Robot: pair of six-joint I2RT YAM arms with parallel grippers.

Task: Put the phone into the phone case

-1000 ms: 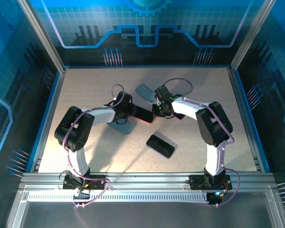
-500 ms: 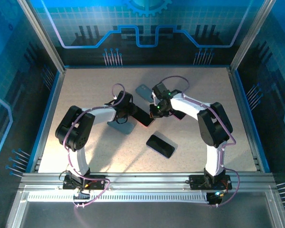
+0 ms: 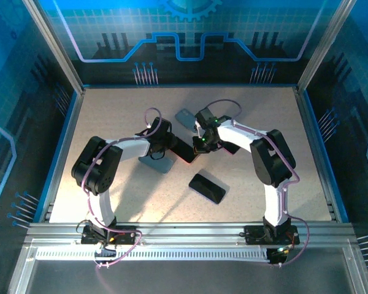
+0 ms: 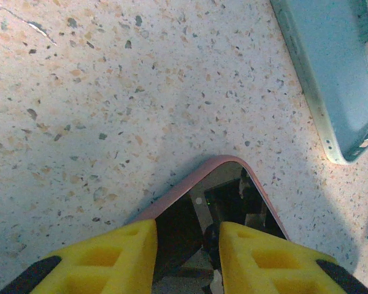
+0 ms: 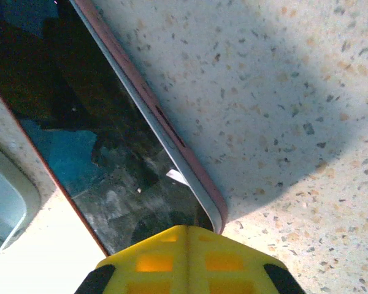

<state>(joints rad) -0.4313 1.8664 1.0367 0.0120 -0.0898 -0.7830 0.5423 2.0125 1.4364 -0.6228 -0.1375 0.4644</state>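
The left gripper's [image 4: 187,231] jaws are part open over the phone [image 4: 227,187]. Its two yellow fingers [image 4: 132,254] are both over the face of the dark, pink-rimmed handset, and the far rounded corner sticks out past them over the speckled table [image 4: 98,98]. The right gripper's [image 5: 185,237] jaws are pressed together with only a seam between the yellow pads. Their tip sits right at one corner of the phone [image 5: 104,116] — whether it touches cannot be told.

In the top view the phone [image 3: 184,150] is near the middle of the table, bridging the two grippers and lying at a slant. The left gripper [image 3: 172,146] is at its left end and the right gripper [image 3: 200,143] at its right.

The phone case [image 3: 185,117], blue-grey, lies flat just behind the phone and apart from it. A second grey-blue slab [image 3: 157,163] rests under the left arm's forearm, just in front of the phone.

In the left wrist view a teal shell [image 4: 331,67] lies flat beyond the phone, not touching it — which of the two pieces it is cannot be told.

Nearer the arm bases, well clear of the grippers, a black slab [image 3: 207,188] lies at a slant on the table.
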